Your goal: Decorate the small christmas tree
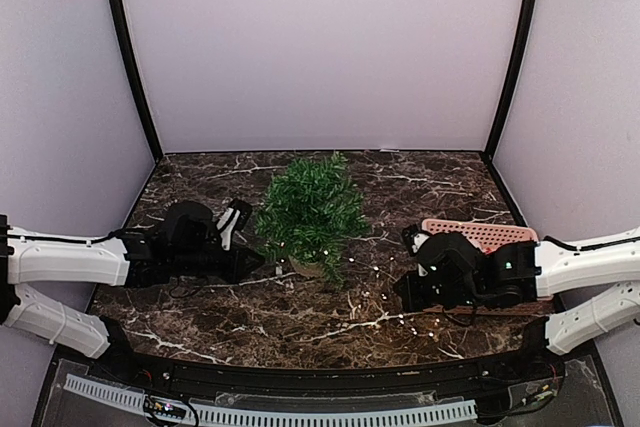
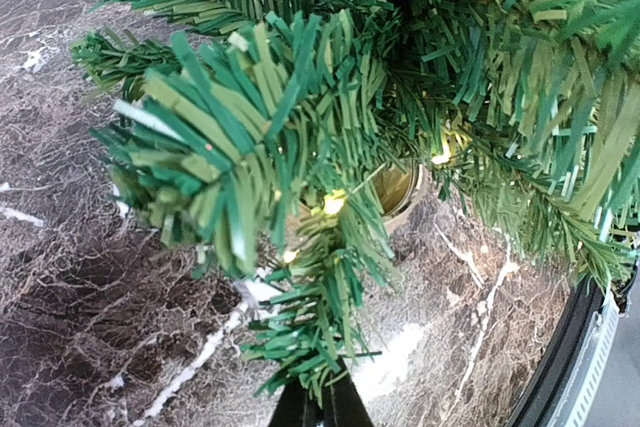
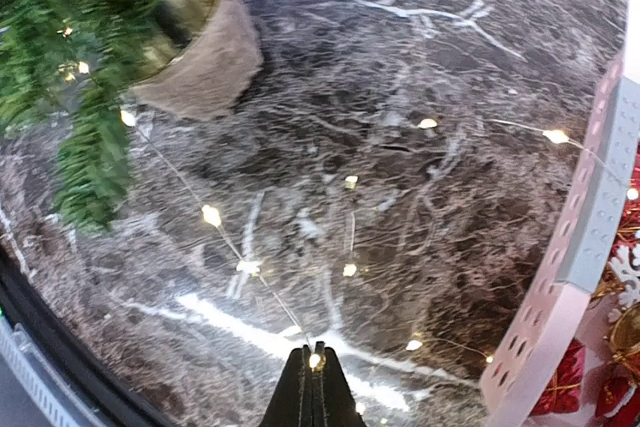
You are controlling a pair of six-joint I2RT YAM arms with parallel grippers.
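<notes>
- Green small christmas tree (image 1: 310, 209) sits mid-worktop (image 1: 200, 317), with a few lit bulbs among its low branches.
- Fairy-light string (image 3: 211, 215) mostly trails over the marble to the right gripper (image 3: 313, 372), which is pinched shut on it.
- Left gripper (image 2: 322, 405) is closed beside a branch.
- Ornaments (image 3: 570, 382) lie in the pink basket (image 1: 485, 234): decorating looks barely begun.

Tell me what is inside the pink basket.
Right wrist view shows red decorations, a white snowflake and something gold inside the pink basket. The rest is cropped there, and from above the right arm covers its near side.
</notes>
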